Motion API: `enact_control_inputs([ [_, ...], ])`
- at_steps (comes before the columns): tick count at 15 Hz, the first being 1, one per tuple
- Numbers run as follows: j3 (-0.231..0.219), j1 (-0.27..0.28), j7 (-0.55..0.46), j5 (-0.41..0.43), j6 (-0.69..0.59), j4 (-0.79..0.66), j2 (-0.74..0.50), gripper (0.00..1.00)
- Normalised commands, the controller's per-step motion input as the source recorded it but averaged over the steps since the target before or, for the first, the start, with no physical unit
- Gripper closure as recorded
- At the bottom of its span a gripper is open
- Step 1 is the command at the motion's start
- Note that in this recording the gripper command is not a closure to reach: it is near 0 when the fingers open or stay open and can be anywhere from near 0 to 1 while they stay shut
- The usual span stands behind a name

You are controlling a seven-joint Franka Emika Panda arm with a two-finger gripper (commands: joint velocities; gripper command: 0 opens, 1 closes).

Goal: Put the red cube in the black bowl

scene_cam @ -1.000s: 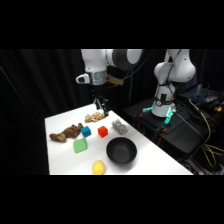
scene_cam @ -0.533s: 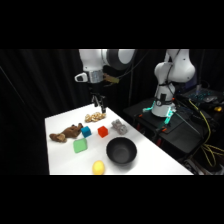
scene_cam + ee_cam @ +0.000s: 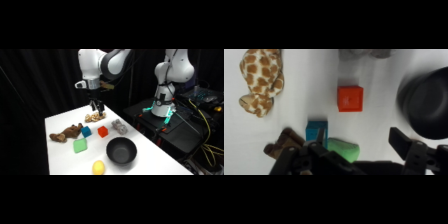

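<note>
Side view: gripper [image 3: 96,107] hangs above the table's [image 3: 62,160] far edge; the small red cube [image 3: 103,131] sits below and nearer, beside the black bowl [image 3: 121,151], which holds nothing. Wrist view: fingers spread apart, gripping nothing; red cube [image 3: 350,98] lies between them, bowl [image 3: 425,102] at right.

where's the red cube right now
In the side view the small red-orange cube sits on the white table, between the small blue cube and the grey object, just behind the round matte black bowl.
</note>
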Motion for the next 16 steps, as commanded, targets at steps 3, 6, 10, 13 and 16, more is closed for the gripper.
enact_control_inputs([
  [3, 0.083, -0.099, -0.33, 0.245, 0.26, -0.08, 0.07, 0.00],
  [6, 0.102, -0.089, -0.23, 0.182, 0.29, -0.09, 0.07, 0.00],
  [10, 0.103, -0.088, -0.11, 0.108, 0.39, -0.11, 0.12, 0.00],
  [13, 0.143, -0.107, -0.03, 0.120, 0.38, -0.08, 0.14, 0.00],
  [16, 0.132, -0.089, 0.06, 0.063, 0.37, -0.06, 0.13, 0.00],
])
